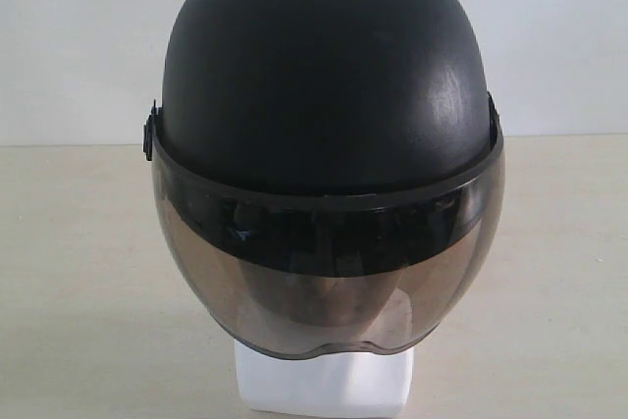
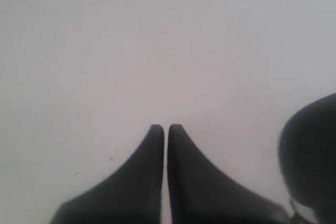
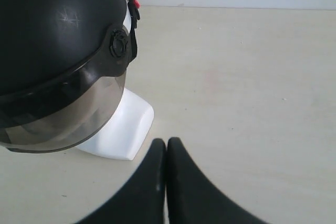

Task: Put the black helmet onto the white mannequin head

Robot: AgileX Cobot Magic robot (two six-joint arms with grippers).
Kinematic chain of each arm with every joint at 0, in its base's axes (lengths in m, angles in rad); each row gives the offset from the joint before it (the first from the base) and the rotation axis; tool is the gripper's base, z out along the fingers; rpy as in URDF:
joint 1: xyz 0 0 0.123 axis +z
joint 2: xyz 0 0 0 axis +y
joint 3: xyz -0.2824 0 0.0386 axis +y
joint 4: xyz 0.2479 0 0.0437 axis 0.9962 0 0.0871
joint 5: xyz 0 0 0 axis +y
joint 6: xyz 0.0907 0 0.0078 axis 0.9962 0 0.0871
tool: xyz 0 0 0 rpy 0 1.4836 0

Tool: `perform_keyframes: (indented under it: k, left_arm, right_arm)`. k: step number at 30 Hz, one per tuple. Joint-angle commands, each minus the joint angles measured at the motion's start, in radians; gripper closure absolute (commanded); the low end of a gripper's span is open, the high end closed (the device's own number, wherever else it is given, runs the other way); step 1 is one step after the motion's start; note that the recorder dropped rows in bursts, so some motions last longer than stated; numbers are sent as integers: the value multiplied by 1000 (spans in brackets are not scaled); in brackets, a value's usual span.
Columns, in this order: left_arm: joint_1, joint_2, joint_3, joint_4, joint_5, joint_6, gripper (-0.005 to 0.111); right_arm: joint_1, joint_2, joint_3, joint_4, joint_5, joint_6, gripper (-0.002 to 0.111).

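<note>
The black helmet (image 1: 324, 76) sits on the white mannequin head and covers it. Its smoke-tinted visor (image 1: 329, 267) hangs down over the face, which shows only dimly through the tint. Below the visor the head's white blocky base (image 1: 324, 380) stands on the table. In the right wrist view the helmet (image 3: 52, 30) and the base (image 3: 123, 127) lie beside my right gripper (image 3: 166, 142), which is shut on nothing and apart from them. My left gripper (image 2: 166, 128) is shut and empty over a pale surface, with a dark rounded edge of the helmet (image 2: 310, 156) off to one side.
The beige table (image 1: 78, 272) runs out on both sides of the head, with a white wall (image 1: 78, 36) behind it. Neither arm shows in the exterior view.
</note>
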Motion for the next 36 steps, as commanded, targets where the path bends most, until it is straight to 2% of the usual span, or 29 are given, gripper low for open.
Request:
perform_keyframes:
  k: [1, 3, 7, 9, 14, 17, 18, 20, 21, 22, 23, 25, 28, 30, 36]
  left_arm:
    - [-96, -55, 142, -8, 334, -58, 102]
    - [-133, -63, 264, -8, 401, -118, 102]
    - [-183, -67, 473, -8, 374, -139, 102]
    - [-190, -67, 520, -8, 349, -176, 102]
    - [-190, -67, 520, -20, 315, -222, 102]
    - [-190, -67, 514, -197, 366, -437, 102]
    - [-190, -67, 514, -228, 369, -465, 102]
    - [-190, -67, 514, -431, 388, -506, 102]
    - [-190, -67, 514, -608, 413, -506, 102]
    - [-190, -67, 514, -682, 429, -506, 102]
    - [-190, -67, 514, -844, 477, -506, 102]
    - [-188, -67, 514, -946, 507, -506, 102]
    - [-188, -67, 520, -948, 507, -504, 102]
    - [-188, -67, 520, -1051, 530, -476, 102]
    - [-162, -67, 520, -1149, 343, -403, 102]
  right_arm:
    - [0, -3, 4, -9, -2, -2, 109]
    - [0, -3, 4, -9, -2, -2, 109]
    - [0, -3, 4, -9, -2, -2, 109]
    - [0, -3, 4, -9, -2, -2, 109]
    - [0, -3, 4, -9, -2, -2, 109]
    - [0, -3, 4, -9, -2, -2, 109]
    - [0, -3, 4, -9, -2, -2, 109]
    - [0, -3, 4, -9, -2, -2, 109]
    - [0, -3, 4, -9, -2, -2, 109]
    - [0, -3, 4, -9, -2, -2, 109]
    - [0, -3, 4, -9, -2, -2, 109]
    - [0, -3, 4, -9, -2, -2, 109]
    - [0, -3, 4, -9, -2, -2, 109]
    - [0, -3, 4, -9, -2, -2, 109]
    - [0, -3, 4, -9, -2, -2, 109]
